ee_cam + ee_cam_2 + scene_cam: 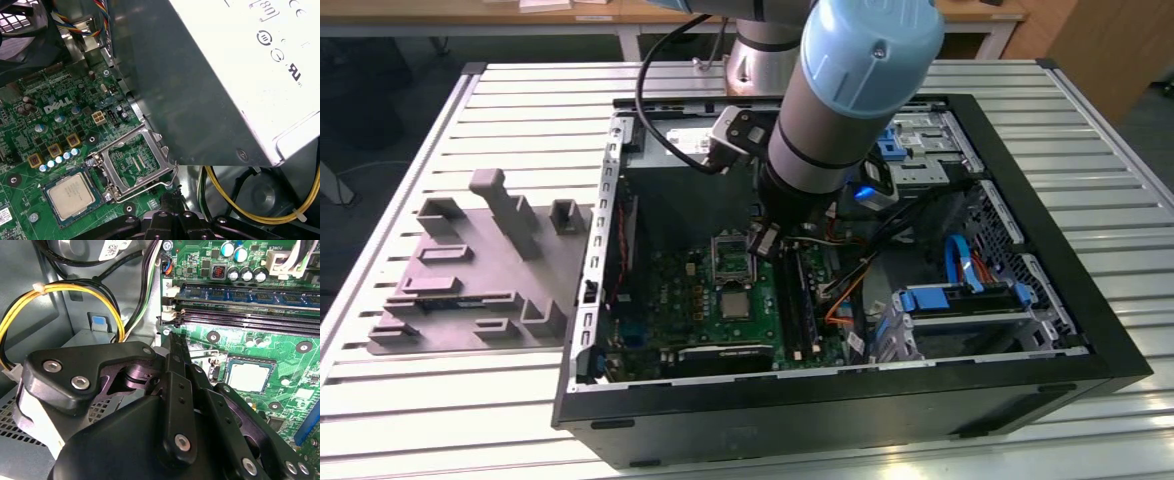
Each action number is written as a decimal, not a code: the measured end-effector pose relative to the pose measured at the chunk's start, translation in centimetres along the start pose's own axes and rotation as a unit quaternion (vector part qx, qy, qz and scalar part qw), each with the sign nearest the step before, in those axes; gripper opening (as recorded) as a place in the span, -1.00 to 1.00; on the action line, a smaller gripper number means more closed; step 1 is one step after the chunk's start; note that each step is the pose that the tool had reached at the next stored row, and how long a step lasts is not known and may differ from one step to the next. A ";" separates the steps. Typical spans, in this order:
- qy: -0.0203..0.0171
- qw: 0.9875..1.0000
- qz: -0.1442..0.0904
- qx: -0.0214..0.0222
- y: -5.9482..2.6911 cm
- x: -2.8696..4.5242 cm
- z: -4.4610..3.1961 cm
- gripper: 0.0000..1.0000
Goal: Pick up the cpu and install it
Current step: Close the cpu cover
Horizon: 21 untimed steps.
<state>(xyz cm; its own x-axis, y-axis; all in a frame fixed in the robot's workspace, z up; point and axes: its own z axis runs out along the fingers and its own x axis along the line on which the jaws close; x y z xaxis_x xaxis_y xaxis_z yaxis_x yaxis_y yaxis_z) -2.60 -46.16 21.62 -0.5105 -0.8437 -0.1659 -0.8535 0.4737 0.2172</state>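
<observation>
The cpu [70, 195] is a small square chip with a silvery top. It lies flat in its socket on the green motherboard [30, 125], also seen in the second wrist view as the cpu [248, 377] and in the exterior view as the cpu [736, 305]. The socket's metal load frame [135, 162] stands flipped open beside the chip. My gripper [170, 200] hangs just past the open frame's edge, its thin fingers pressed together with nothing between them. In the exterior view the gripper [766, 248] sits low inside the case, above the board.
A big grey power supply box [225, 75] overhangs the socket area. Yellow cables [65, 290] run beside the gripper, and memory slots [250, 315] lie past the socket. The black case wall [854, 400] rings the board. A grey fixture [480, 270] sits on the table at the exterior view's left.
</observation>
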 end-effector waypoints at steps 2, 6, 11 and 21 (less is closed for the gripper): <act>0.000 1.000 0.000 0.000 0.00 0.00 0.00 -0.79; 0.000 1.000 0.000 0.000 0.00 0.00 0.00 -0.79; -0.007 1.000 -0.001 -0.004 -0.03 0.03 0.14 -0.79; -0.023 1.000 -0.003 -0.014 -0.16 0.12 0.73 -0.79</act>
<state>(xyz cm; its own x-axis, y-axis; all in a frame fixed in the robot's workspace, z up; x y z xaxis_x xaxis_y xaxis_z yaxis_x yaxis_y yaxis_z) -2.60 -46.15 20.86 -0.5105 -0.8334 -0.2115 -0.8535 0.4613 0.2425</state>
